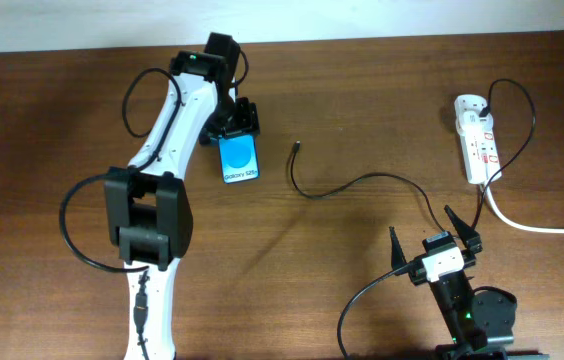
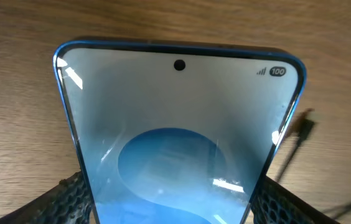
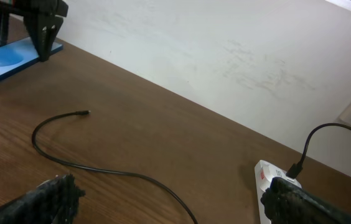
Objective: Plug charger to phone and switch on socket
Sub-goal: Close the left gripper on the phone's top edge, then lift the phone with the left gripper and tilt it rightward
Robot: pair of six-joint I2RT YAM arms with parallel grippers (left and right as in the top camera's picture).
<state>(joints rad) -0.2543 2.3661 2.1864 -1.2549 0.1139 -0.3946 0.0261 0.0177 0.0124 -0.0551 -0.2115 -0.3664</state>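
The phone (image 1: pixel 239 160) is held just above the table, blue screen up; it fills the left wrist view (image 2: pixel 175 124) and shows far left in the right wrist view (image 3: pixel 4 59). My left gripper (image 1: pixel 238 128) (image 2: pixel 169 208) is shut on the phone's far end, one finger on each long edge. The charger (image 1: pixel 362 181) is a thin black cable, its plug tip (image 1: pixel 295 150) lying free right of the phone; it also shows in the right wrist view (image 3: pixel 101 169). The socket (image 1: pixel 477 140) (image 3: pixel 264 180) lies at the far right. My right gripper (image 1: pixel 430 238) is open and empty near the front edge.
The socket's thick white lead (image 1: pixel 537 226) runs off the right edge. The charger's other end is plugged into the top of the socket (image 1: pixel 489 100). The left arm (image 1: pixel 152 200) stretches across the table's left side. A white wall stands behind the table.
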